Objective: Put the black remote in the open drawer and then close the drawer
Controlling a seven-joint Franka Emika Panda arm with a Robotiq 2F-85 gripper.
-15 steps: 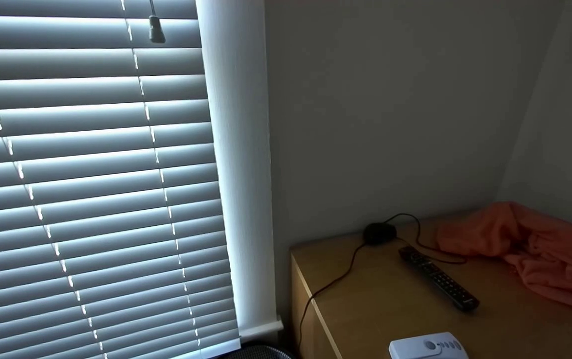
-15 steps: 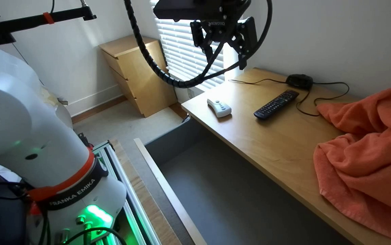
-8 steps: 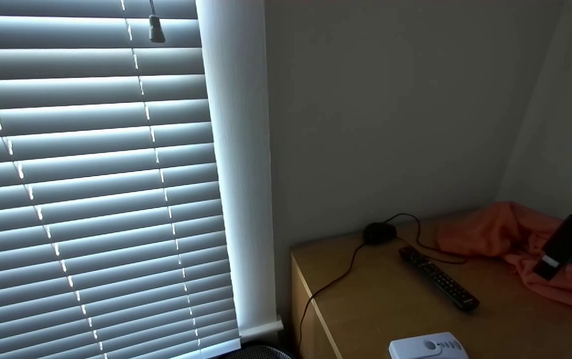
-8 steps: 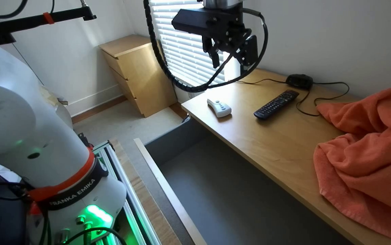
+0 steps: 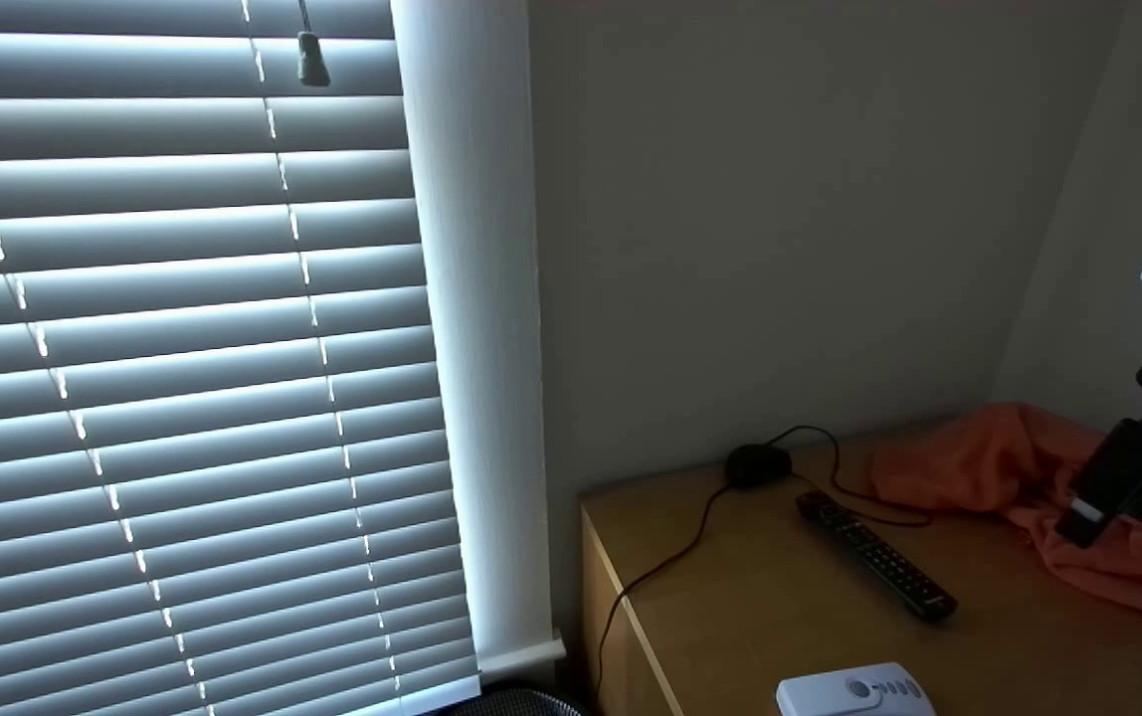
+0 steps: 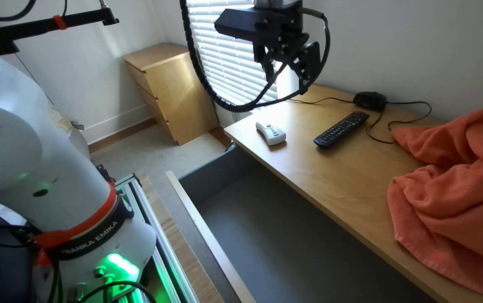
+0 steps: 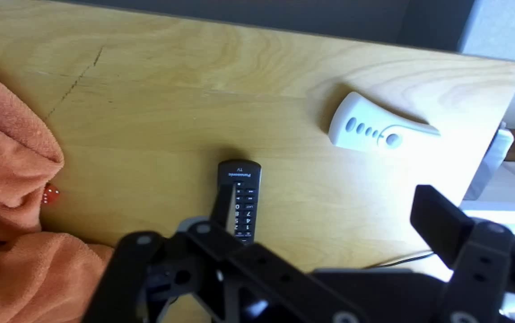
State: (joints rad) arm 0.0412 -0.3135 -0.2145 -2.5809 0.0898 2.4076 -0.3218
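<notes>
1. Against a pale wall [image 6: 414, 46], your table [image 6: 351, 185] carried the black remote [image 6: 341, 129].
2. The drawer [image 6: 275, 240] stood open, presumably to receive it.
3. Above, your empty gripper [image 7: 327, 206] hung spread wide, probably to straddle the remote.

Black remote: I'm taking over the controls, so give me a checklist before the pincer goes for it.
1. Pincer open: ok, jaws wide apart, gripping nothing.
2. Black remote flat: ok, on the dresser top, buttons up.
3. Black remote centred between the jaws: not ok, one finger covers part of it in the wrist view.
4. White handset apart from the black remote: ok, bare wood between.
5. Cable not under the black remote: cannot tell, it passes close to one end.
6. Drawer open: ok.
</notes>
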